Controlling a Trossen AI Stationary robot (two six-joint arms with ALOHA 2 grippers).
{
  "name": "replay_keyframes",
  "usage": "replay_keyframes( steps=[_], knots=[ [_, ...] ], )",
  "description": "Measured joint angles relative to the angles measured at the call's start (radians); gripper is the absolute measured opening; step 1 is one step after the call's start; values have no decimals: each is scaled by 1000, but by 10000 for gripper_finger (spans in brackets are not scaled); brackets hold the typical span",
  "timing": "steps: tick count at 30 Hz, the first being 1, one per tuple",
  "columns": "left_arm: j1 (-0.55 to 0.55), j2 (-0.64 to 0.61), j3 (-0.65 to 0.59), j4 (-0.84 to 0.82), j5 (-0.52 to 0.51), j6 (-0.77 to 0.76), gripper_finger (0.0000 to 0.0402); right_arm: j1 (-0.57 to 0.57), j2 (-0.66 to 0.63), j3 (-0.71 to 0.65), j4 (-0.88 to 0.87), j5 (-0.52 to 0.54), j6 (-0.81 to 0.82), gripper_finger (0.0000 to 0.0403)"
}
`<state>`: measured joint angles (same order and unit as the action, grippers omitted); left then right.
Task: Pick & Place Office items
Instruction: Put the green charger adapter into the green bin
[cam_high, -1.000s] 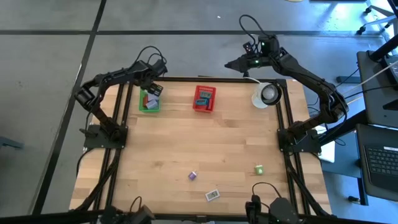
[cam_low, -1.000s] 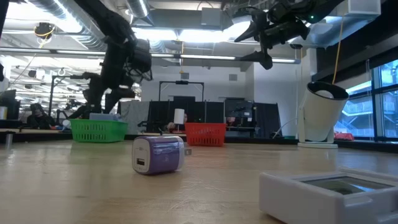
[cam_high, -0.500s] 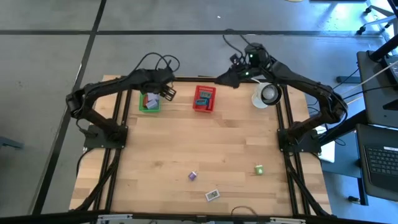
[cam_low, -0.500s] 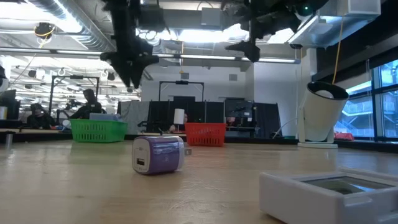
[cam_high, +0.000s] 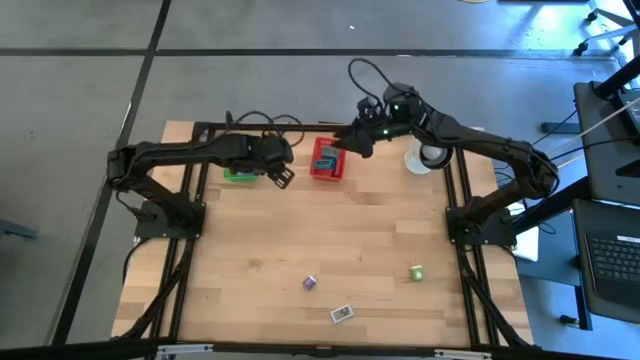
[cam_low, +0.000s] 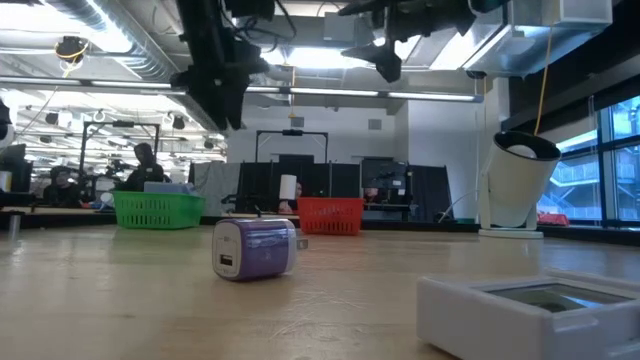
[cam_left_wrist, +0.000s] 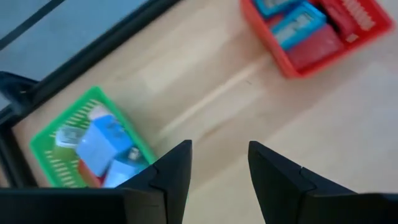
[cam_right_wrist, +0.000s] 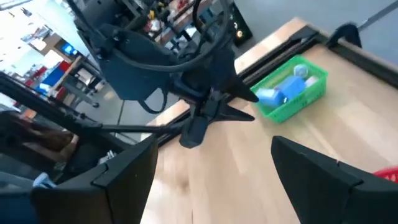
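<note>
Three office items lie on the near part of the table: a lavender block (cam_high: 311, 283) (cam_low: 255, 247), a green block (cam_high: 416, 272) and a white flat piece (cam_high: 342, 314) (cam_low: 545, 310). Others sit in the green basket (cam_high: 238, 174) (cam_left_wrist: 87, 149) and the red basket (cam_high: 328, 158) (cam_left_wrist: 317, 31). My left gripper (cam_high: 281, 176) (cam_left_wrist: 217, 174) is open, empty, in the air between the two baskets. My right gripper (cam_high: 343, 140) (cam_right_wrist: 214, 180) is open, empty, high over the red basket's far side.
A white round lamp (cam_high: 428, 154) (cam_low: 520, 180) stands at the far right corner. Both baskets sit along the far edge. The table's bare wooden middle (cam_high: 340, 225) separates them from the three loose items. People show in the room behind.
My left gripper has swung from over the green basket toward the table's right and a little nearer, now between the baskets. My right gripper has come from beyond the far edge near the lamp toward the left, over the red basket. The items on the table have stayed put.
</note>
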<state>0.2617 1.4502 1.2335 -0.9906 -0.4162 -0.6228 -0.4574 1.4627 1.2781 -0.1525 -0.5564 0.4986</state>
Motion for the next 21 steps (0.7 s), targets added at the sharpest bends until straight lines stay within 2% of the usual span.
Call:
replay_keyframes(
  steps=[3, 7, 15, 21],
  knots=[
    [-49, 0, 0, -4, 17, -20, 151, 42, -17, 0, -33, 40, -10, 316],
    [-117, 0, 0, -8, 34, -72, 148, 92, -53, 0, -180, 112, -42, 316],
    [-215, 0, 0, -8, -17, -241, 147, 211, -141, 0, -682, 394, -88, 316],
    [-278, 0, 0, -8, -6, -352, 147, 374, -162, 0, -972, 609, 51, 316]
  ],
)
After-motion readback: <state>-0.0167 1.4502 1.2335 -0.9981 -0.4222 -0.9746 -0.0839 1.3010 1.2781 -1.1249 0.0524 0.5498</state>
